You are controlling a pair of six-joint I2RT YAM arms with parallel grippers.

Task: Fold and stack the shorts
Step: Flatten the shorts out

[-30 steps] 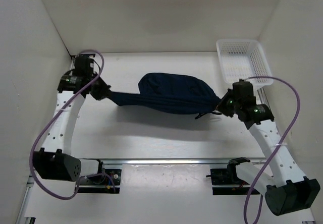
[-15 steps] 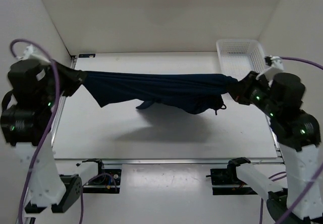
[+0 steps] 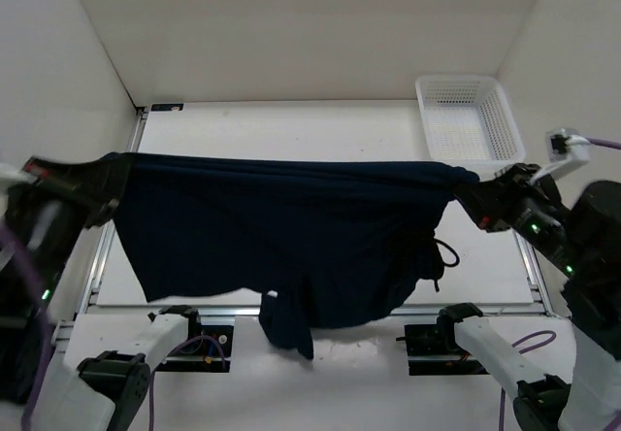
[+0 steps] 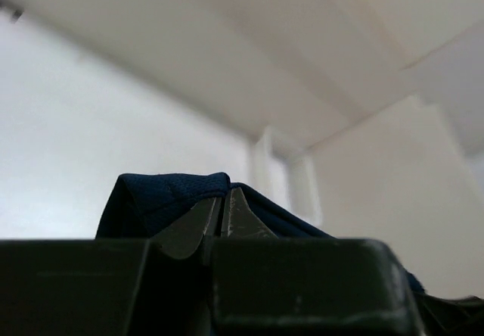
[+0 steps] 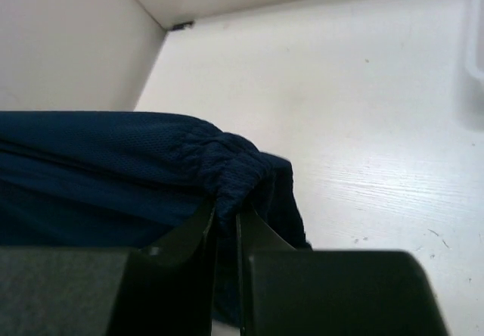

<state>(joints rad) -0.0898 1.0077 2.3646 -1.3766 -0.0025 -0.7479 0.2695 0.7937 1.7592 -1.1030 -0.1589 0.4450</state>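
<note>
I have the navy shorts (image 3: 291,237) up off the desk (image 3: 291,125), stretched between my two hands and hanging like washing on a line. My left hand (image 3: 109,181) is pinched shut on one end of the top edge. In its wrist view the fingers (image 4: 193,226) are closed, with a fold of the mesh fabric bunched over their tips. My right hand (image 3: 473,201) is clamped on the other end, gripping the gathered elastic waistband (image 5: 227,166).

The top edge runs taut and nearly level from hand to hand. The body of the shorts hangs down toward the near side of the desk. One leg drops lower than the rest, with a small white label (image 3: 273,295) showing beside it, and the drawstring (image 3: 441,256) dangles on the right. The white mesh basket (image 3: 505,120) sits in the far right corner, well apart from the cloth.

I take this to be the spreading step: the shorts are held open and no fold has been made. Next I should open both hands together and let the shorts drop from high over the desk, so the cloth lands flat. The low-hanging leg would touch down first and could crumple underneath. Both grips are right at the edge, so a hard pull could slip one free.
</note>
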